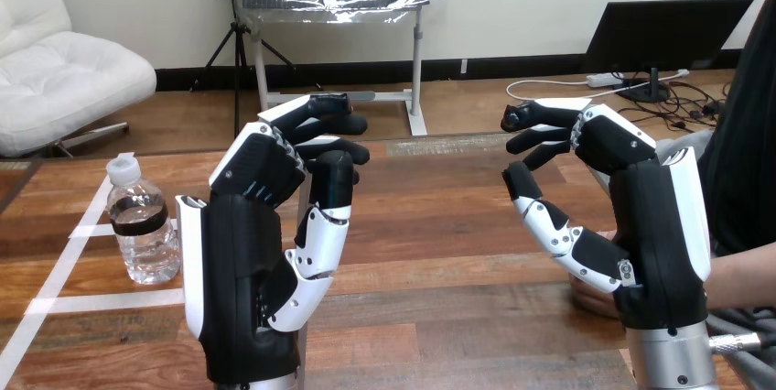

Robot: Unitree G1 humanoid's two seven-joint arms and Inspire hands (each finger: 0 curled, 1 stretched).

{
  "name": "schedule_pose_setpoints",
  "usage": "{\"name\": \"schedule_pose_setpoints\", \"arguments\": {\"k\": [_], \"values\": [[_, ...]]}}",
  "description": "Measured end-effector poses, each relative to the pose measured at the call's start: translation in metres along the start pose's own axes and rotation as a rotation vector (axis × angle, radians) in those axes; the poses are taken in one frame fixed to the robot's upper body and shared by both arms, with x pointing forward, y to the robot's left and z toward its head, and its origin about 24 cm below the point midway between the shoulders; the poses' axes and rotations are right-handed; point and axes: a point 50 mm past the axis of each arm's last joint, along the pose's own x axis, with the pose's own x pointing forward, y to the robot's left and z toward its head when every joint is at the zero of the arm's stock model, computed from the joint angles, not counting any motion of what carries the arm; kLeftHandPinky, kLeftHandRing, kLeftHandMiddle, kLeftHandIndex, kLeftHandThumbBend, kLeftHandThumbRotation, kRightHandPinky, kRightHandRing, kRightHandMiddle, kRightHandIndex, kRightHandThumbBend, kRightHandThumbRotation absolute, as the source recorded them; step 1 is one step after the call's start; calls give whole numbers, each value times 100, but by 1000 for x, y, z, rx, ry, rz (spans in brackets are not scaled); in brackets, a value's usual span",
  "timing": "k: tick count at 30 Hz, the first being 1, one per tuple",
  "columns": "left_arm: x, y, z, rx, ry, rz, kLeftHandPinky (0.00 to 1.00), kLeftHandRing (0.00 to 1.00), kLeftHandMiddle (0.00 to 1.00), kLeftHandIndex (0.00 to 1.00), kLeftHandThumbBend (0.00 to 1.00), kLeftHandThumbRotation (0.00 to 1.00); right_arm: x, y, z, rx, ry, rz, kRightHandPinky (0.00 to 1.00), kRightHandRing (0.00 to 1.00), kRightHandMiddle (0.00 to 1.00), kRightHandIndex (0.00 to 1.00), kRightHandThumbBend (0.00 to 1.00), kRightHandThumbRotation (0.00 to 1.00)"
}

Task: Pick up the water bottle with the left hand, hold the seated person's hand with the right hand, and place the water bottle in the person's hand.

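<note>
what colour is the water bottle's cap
White cap on the clear water bottle, head view.

Bottle (142, 225) is clear plastic with a white cap and a dark label band. It's standing upright on the left side of the table (439, 225), nothing touching it. Person's hand (587, 297) sits low at the near right, mostly hidden behind the robot's right hand (654, 225).

Lab, wooden table (439, 225), white tape markings (101, 301)
</note>
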Motion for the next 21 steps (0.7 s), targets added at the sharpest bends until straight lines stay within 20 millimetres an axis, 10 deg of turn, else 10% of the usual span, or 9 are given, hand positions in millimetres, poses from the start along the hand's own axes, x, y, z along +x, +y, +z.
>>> {"name": "schedule_pose_setpoints", "arguments": {"k": [21], "values": [[0, 5, 0, 56, -15, 17, 47, 58, 65, 69, 35, 50, 0, 0, 0, 1, 0, 1, 45, 56, 64, 63, 42, 0]]}}
